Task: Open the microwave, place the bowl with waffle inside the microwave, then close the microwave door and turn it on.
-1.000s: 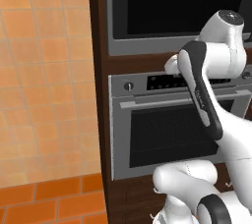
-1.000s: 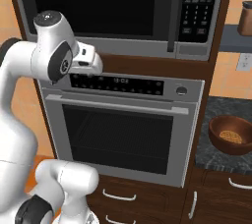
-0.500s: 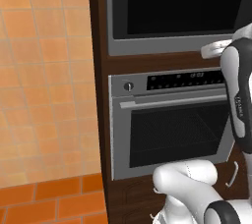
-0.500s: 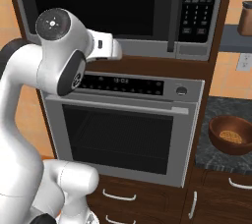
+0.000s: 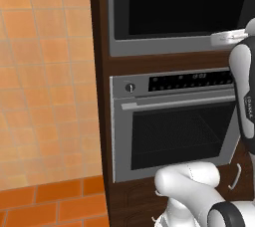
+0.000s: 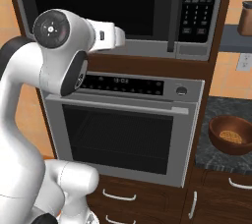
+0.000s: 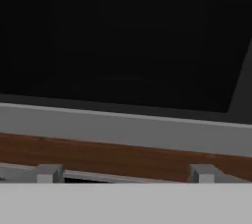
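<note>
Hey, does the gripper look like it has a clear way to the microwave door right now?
Probably yes. In the hand view the gripper is open and faces the microwave door head-on, with nothing between them. The door looks shut, and the bowl with waffle sits off on the counter to the right.

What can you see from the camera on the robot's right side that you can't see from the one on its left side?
The right base view alone has the bowl with waffle on a dark counter, the microwave's button panel and a brown jar up high. The left base view has more of the orange tiled wall. Both share the microwave with its shut black door, the oven under it and the white arm.
</note>
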Tool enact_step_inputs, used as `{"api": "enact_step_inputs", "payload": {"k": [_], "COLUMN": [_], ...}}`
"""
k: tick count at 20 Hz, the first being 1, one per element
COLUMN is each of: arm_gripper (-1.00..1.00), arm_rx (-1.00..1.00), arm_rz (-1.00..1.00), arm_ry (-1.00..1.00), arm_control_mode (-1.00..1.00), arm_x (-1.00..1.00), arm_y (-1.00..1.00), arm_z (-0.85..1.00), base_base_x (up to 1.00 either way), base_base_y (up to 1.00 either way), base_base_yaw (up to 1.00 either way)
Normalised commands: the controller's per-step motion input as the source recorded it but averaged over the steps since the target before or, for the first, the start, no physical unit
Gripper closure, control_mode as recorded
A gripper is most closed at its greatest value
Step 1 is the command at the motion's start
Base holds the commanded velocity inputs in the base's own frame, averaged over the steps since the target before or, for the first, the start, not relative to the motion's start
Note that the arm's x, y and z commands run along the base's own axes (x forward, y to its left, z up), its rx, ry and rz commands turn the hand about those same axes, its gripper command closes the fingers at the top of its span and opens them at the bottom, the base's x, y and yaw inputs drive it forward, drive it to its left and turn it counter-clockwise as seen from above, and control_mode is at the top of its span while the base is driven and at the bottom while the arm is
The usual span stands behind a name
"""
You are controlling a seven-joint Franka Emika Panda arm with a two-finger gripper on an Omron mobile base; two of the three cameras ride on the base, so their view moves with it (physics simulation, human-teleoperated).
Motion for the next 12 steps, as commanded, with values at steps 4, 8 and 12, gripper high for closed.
{"api": "enact_step_inputs", "payload": {"k": [4, 8, 12], "arm_gripper": [-1.00, -1.00, -1.00], "arm_rx": [0.00, 0.00, 0.00], "arm_rz": [0.00, 0.00, 0.00], "arm_ry": [-0.16, -0.28, -0.26], "arm_control_mode": [-1.00, -1.00, -1.00], "arm_x": [0.00, -0.03, -0.05], "arm_y": [-0.17, -0.50, -0.62], "arm_z": [0.29, 0.35, 0.27], "base_base_x": [0.00, 0.00, 0.00], "base_base_y": [0.00, 0.00, 0.00], "base_base_yaw": [0.00, 0.00, 0.00]}}
